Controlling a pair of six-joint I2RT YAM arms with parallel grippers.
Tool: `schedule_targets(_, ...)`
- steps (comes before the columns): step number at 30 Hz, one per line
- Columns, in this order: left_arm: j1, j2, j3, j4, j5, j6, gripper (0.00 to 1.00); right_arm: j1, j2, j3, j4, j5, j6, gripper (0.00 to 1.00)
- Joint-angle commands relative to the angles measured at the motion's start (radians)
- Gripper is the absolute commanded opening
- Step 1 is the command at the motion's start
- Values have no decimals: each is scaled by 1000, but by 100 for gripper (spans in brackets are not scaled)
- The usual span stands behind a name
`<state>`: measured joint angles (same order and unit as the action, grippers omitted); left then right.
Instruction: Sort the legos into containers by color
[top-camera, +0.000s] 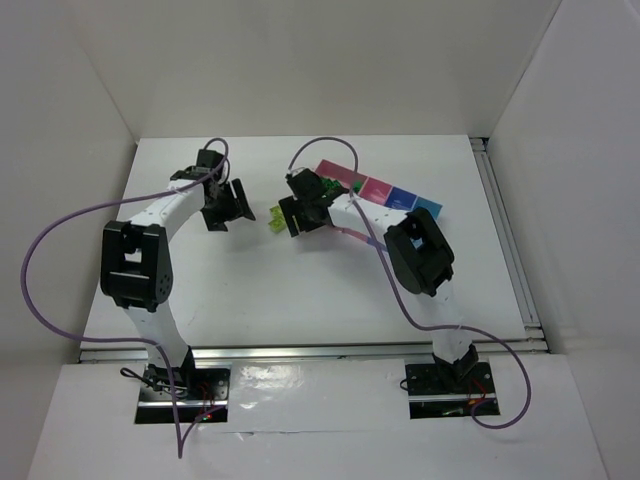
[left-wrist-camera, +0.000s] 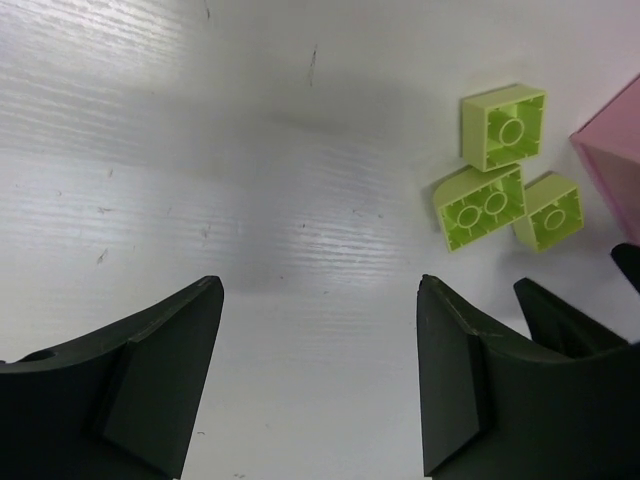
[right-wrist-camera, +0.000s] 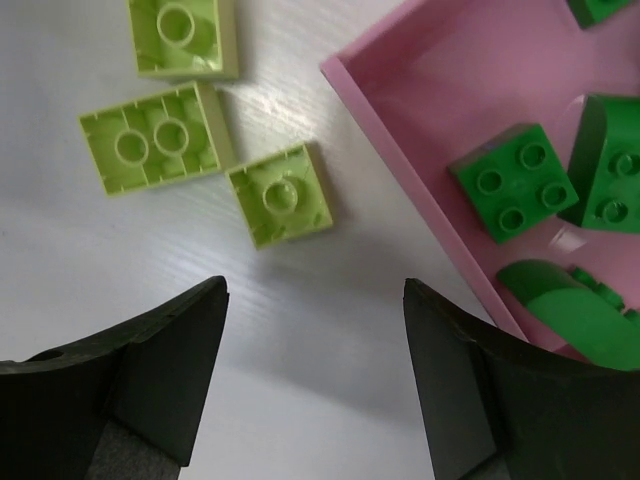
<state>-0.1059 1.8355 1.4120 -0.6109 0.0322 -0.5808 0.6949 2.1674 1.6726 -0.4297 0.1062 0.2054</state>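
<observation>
Three yellow-green legos lie together on the white table, just outside the corner of the pink container. Inside that container are dark green legos. My right gripper hangs open over bare table, just short of the nearest yellow-green lego, with nothing between its fingers. My left gripper is also open and empty, and stands to the left of the yellow-green legos. No blue lego shows.
The containers run in a row to the back right: pink, magenta, blue and light blue. The right arm covers part of the pink one. White walls close in the table. A dark finger of the right gripper shows beside my left one.
</observation>
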Motion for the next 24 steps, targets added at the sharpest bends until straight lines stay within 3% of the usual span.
schedule_targets(1, 18, -42, -34, 17, 29, -8, 81, -3, 61, 81, 83, 69, -29, 78)
schedule_targets(9, 28, -42, -35, 26, 61, 1, 79, 17, 155, 154, 124, 29, -57, 72)
schedule_targets(13, 28, -42, -44, 26, 61, 10, 79, 40, 128, 110, 173, 85, -57, 53)
schedule_targets(14, 28, -42, -44, 26, 61, 10, 79, 40, 102, 83, 193, 86, -57, 44)
schedule_targets(18, 37, -53, -44, 26, 61, 19, 79, 40, -99, -78, 233, 127, -46, 23)
schedule_targets(24, 14, -53, -35, 26, 103, 61, 81, -7, -458, -338, 243, 196, 43, 22)
